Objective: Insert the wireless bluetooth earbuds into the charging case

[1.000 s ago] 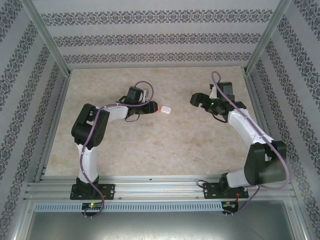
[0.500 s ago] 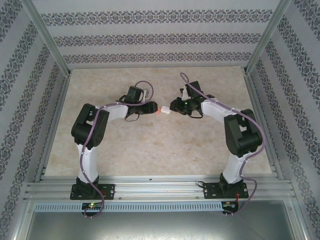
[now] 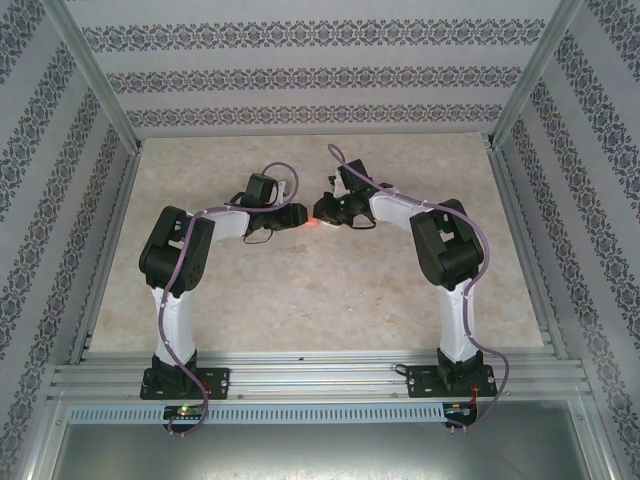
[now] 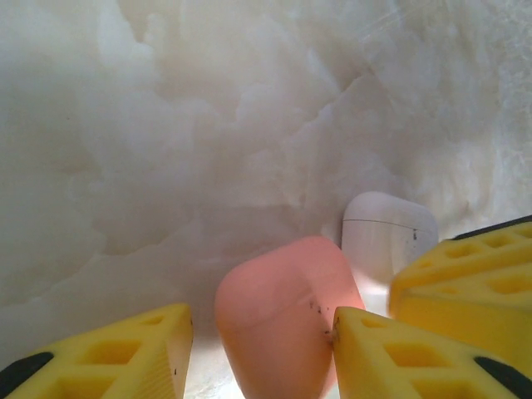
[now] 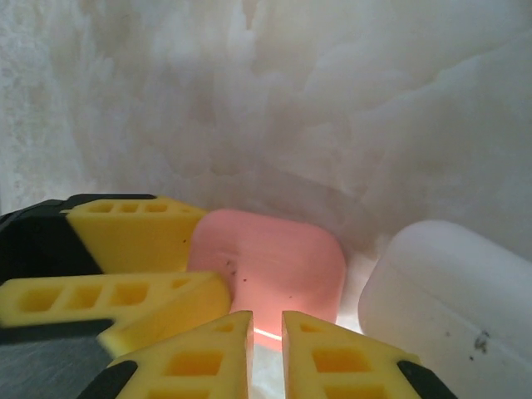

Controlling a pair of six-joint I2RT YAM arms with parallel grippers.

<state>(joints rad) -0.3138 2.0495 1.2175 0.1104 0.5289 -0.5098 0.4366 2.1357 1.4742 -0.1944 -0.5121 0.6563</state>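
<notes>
Where arms (image 3: 440, 250) meet, left end effector (image 4: 259, 341) straddles pink case (image 5: 274, 262) (right one (image 5: 268, 349) closed).

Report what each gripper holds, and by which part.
Left gripper: jaws straddle the coral case, one touching its side, the other apart; not gripped. Right gripper: jaws shut at that case's near edge; whether they pinch it cannot be told.

Coral case (image 4: 283, 320): smooth matt plastic. White case (image 4: 384, 241): smooth, slightly glossy plastic. Table (image 4: 166, 125): pale, marble-patterned, matt surface
</notes>
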